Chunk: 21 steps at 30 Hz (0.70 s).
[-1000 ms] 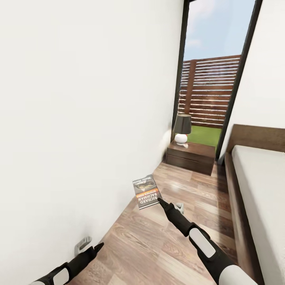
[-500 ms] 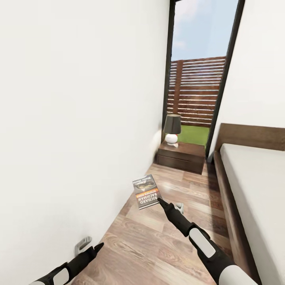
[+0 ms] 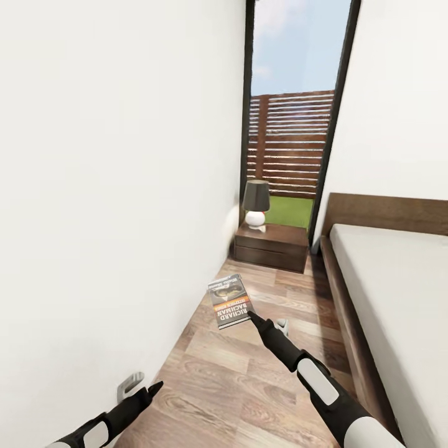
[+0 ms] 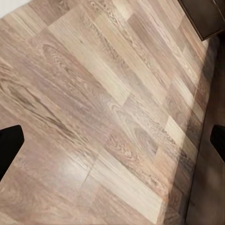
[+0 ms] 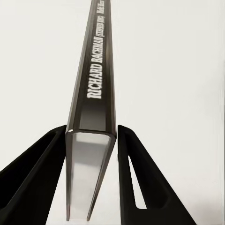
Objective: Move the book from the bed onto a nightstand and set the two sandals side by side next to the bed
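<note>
Glossy thin paperback book point(image 5: 92, 112) pinched by right end effector point(image 5: 92, 154), left end effector point(image 4: 112, 140) apparently spread, wood-plank floor point(image 4: 108, 108).

A narrow strip of bare plank floor point(image 3: 249, 373) runs between the white wall point(image 3: 112, 186) and the bed point(image 3: 392, 280) (frame edge close alongside), ending at the nightstand point(image 3: 271, 247) bearing a lamp point(image 3: 256, 202).

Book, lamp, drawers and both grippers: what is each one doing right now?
Book: held up off the floor, pinched by its edge.
Right gripper: shut on the book.
Left gripper: open, holding nothing, over the floor.
Lamp: upright on the nightstand.
Drawers: both closed.
Bed: mattress bare where seen.
</note>
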{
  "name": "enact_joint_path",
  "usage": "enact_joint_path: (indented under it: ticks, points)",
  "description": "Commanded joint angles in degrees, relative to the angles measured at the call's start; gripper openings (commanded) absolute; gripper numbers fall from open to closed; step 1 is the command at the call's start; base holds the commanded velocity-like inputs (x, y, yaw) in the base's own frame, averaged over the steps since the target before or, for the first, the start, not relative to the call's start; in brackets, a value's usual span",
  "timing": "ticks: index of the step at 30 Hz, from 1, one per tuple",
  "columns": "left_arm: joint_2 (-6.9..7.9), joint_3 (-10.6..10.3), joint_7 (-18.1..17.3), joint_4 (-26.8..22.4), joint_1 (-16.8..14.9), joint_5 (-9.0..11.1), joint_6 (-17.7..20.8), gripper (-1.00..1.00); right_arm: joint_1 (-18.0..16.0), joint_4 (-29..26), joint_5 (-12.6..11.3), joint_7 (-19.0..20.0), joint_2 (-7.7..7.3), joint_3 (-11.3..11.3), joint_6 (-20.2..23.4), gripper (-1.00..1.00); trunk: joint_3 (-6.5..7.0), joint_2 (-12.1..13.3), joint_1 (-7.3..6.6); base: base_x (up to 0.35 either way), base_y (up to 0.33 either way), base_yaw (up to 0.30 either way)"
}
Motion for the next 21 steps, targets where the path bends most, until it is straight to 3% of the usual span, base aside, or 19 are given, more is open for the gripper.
enact_joint_path:
  ticks: [1, 21]
  points:
    - [0.01, 0.5, -0.2, 0.1, 0.0, -0.3, -0.1, 1.0, -0.1, 0.0, -0.7, 0.1, -0.05, 0.2, 0.3, -1.0, -0.06, 0.0, 0.01, 0.17, 0.008, -0.17]
    - [-0.07, 0.5, -0.2, 0.1, 0.0, -0.3, -0.1, 1.0, -0.1, 0.0, -0.7, 0.1, -0.05, 0.2, 0.3, -1.0, -0.06, 0.0, 0.01, 0.166, 0.001, -0.17]
